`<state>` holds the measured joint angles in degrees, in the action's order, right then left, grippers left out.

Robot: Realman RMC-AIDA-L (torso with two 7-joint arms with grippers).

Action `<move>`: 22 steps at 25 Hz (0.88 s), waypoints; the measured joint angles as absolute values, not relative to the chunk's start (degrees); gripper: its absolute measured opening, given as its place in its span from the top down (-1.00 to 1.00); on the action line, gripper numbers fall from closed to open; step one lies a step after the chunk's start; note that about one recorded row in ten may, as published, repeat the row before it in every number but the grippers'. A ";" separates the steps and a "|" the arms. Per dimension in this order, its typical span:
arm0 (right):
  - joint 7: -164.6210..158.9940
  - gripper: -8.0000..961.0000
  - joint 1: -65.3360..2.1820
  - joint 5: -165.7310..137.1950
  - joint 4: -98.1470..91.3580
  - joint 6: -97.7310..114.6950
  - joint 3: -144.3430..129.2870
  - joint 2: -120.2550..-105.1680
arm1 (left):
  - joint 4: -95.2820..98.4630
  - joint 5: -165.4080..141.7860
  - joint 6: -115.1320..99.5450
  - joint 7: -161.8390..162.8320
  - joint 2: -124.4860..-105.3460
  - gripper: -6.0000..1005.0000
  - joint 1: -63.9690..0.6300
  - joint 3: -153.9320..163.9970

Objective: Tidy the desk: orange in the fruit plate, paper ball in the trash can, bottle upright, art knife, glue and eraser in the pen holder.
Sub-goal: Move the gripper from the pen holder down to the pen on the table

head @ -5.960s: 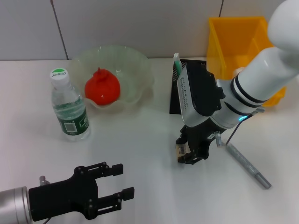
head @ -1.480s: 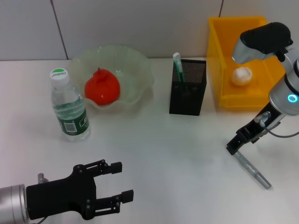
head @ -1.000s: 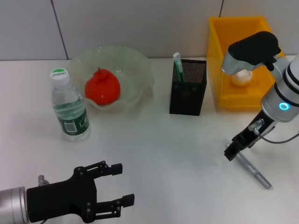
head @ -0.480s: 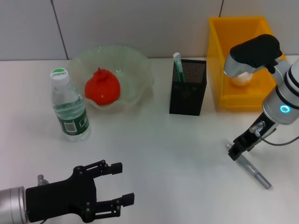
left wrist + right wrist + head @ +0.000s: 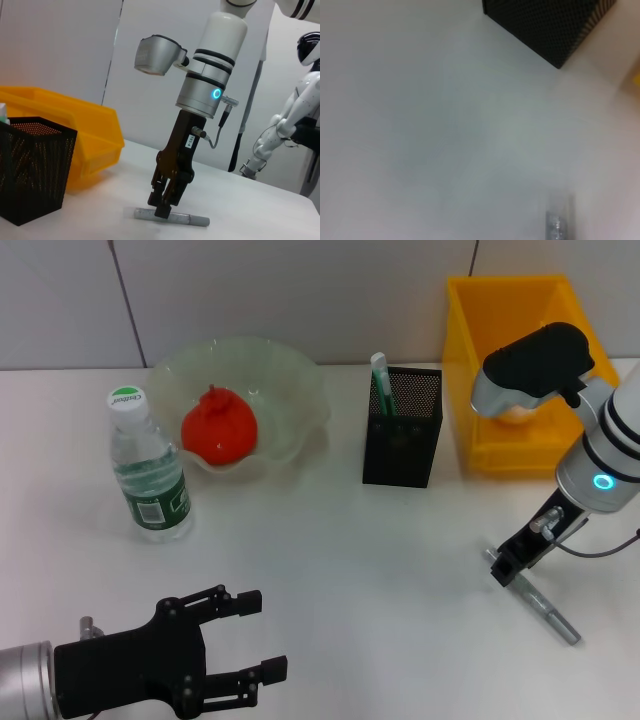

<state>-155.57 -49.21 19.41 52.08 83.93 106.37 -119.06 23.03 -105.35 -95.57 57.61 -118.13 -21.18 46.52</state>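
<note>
The right gripper (image 5: 503,572) stood over the far-left end of the art knife (image 5: 537,601), a slim grey metal stick lying flat on the worktop (image 5: 350,570) near the right edge. The knife's long axis ran diagonally, from its far-left end under the jaws to its near-right end toward the worktop's near edge. In the left wrist view the right gripper (image 5: 162,204) pointed straight down with its jaws slightly spread, their tips at the art knife (image 5: 172,217) about a third of the way along the shaft, not at its middle. Whether the jaws straddled the shaft or merely stood at its side could not be told.

The right arm was clearly the nearer one. The left gripper (image 5: 250,638) hung at the near-left, jaws spread and holding nothing, well apart from the knife.

The pen holder (image 5: 401,427) stood to the far left of the knife, so the carry would probably run that way.
</note>
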 joint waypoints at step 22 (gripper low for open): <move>-155.32 0.29 -49.48 19.40 50.55 81.95 106.18 -119.16 | 23.11 -105.20 -95.89 58.00 -118.03 -0.63 -21.27 46.43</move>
<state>-155.32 -49.48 19.40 50.55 81.95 106.18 -119.16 23.11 -105.20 -95.89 57.99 -118.03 -21.27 46.43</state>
